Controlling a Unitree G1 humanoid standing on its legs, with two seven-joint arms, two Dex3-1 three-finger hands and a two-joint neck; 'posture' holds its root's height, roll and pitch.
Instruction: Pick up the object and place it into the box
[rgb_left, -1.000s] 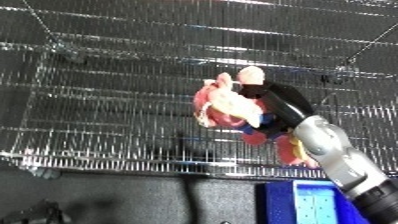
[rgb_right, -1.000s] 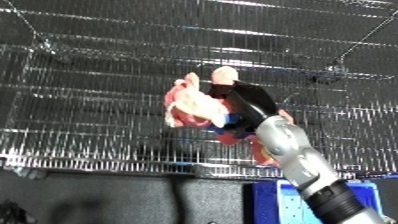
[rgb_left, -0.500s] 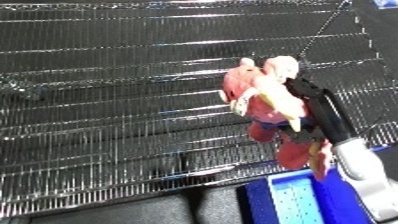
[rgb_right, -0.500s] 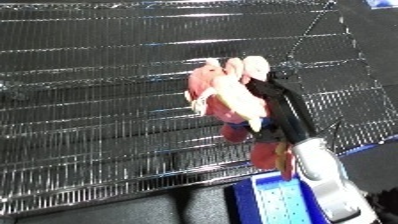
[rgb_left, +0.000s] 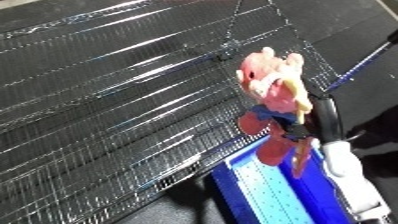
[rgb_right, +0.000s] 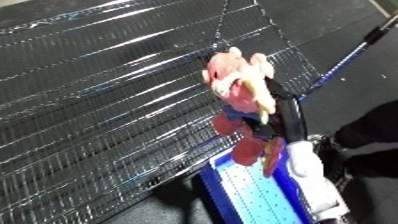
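A pink and red plush toy (rgb_left: 274, 95) is held in the air, its pale pink head uppermost and its red legs hanging down. It is clasped by the black right hand (rgb_left: 313, 120), whose fingers (rgb_right: 277, 102) are curled round its body from behind. The toy's legs are seen just above the far edge of a blue bin (rgb_left: 266, 192), which lies below it. Behind and to the left, a wire-mesh shelf (rgb_left: 115, 100) is spread across the view. The white right forearm (rgb_left: 348, 172) is seen rising from the lower right corner. The left hand is not seen.
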